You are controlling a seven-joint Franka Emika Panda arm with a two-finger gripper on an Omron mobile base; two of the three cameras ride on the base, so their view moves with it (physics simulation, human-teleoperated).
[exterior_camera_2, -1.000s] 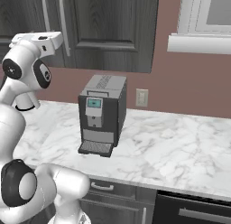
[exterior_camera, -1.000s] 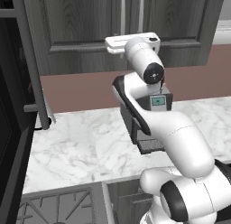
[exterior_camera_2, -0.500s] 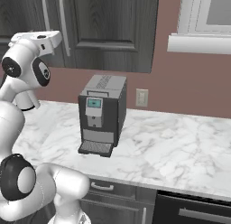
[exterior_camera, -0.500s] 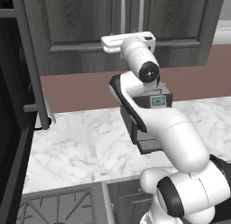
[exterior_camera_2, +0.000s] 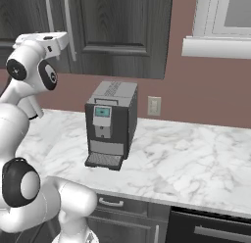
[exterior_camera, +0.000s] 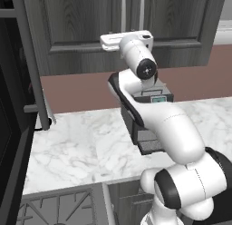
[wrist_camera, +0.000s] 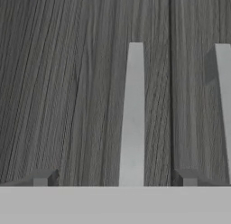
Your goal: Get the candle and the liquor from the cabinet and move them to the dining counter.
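the white arm rises from the base, bends back over the marble worktop and reaches up to the cabinet, whose two panelled doors are shut. the last link lies level, with the hand pushed close against the lower part of the doors, level with the bottom ends of the two long silver bar handles. in the left base view the hand sits in front of the seam between the doors; in the right base view it is at the far left, beside the handles.

the gripper is spread wide, nothing between its fingers. in the hand view the two dark fingertips stand well apart at the bottom, and the left door's handle runs up between them, nearer the right tip. the seam between the doors passes just right of that handle, and the right door's handle shows at the right edge. i cannot tell whether the fingers touch the handle or the wood.

a grey coffee machine with a small lit screen stands on the worktop below the cabinet, near the brown wall; in the left base view the arm covers much of it. a white wall socket is just right of the machine, and a white window sill is further right.
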